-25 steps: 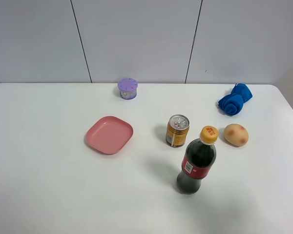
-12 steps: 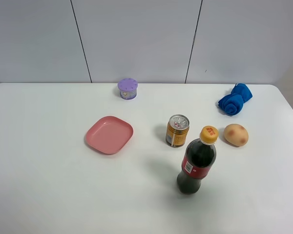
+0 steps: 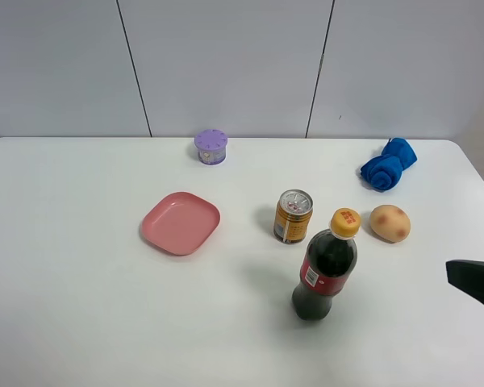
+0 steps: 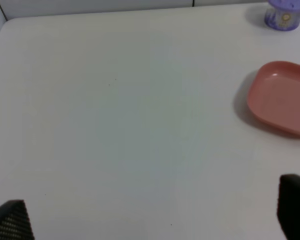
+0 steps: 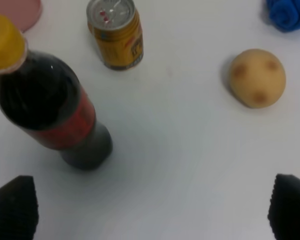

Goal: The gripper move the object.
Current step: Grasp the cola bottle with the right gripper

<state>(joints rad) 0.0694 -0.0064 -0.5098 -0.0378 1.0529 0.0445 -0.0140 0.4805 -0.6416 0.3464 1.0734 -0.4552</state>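
The object, a tall cola bottle (image 3: pixel 325 266) with a red label and orange-yellow cap, stands upright on the white table (image 3: pixel 81 306), front of centre. My right gripper (image 3: pixel 471 280) shows as a dark tip at the right edge, well to the right of the bottle and apart from it. In the right wrist view its fingers (image 5: pixel 12 207) stand wide open and empty, with the bottle (image 5: pixel 45 105) ahead of them. The left gripper (image 4: pixel 152 217) is open over bare table, nothing between its fingertips (image 4: pixel 294 205).
A short gold can (image 3: pixel 293 215) stands just behind the bottle. A tan ball (image 3: pixel 390 222) lies to its right, a blue cloth (image 3: pixel 387 164) farther back. A pink plate (image 3: pixel 180 222) sits left of centre, a purple cup (image 3: pixel 211 147) by the wall.
My right gripper has come into the high view from the right edge and moved left towards the bottle. The bottle and the other things have stayed put.
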